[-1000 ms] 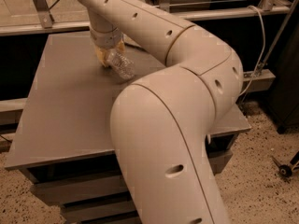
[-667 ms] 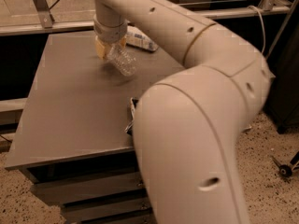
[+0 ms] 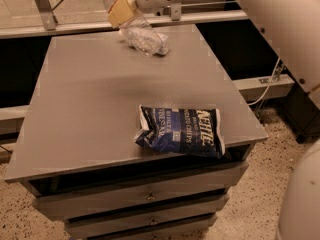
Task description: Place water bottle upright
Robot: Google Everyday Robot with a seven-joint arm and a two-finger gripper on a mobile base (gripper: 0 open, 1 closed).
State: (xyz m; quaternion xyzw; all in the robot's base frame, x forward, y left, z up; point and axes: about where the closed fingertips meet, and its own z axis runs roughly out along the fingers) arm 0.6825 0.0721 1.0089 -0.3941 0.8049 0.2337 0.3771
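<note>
The water bottle [image 3: 143,37] is clear and ribbed. It hangs tilted over the far edge of the grey table [image 3: 90,109], neck up to the left near the top edge and base down to the right, close to the tabletop. My gripper [image 3: 123,10] reaches in from the top of the view and is shut on the bottle's upper part. A yellow finger pad [image 3: 119,13] presses on the near side of the bottle. A pale end [image 3: 163,48] shows by the bottle's base; I cannot tell if it belongs to a second bottle.
A blue Kettle chip bag [image 3: 182,131] lies flat near the table's front right corner. The table has drawers [image 3: 145,196] below. A metal rail [image 3: 60,30] runs behind it. My white arm [image 3: 280,29] fills the upper right.
The arm has swung up and right, uncovering the chip bag. The gripper still holds the bottle, now lifted more neck-up at the table's far edge.
</note>
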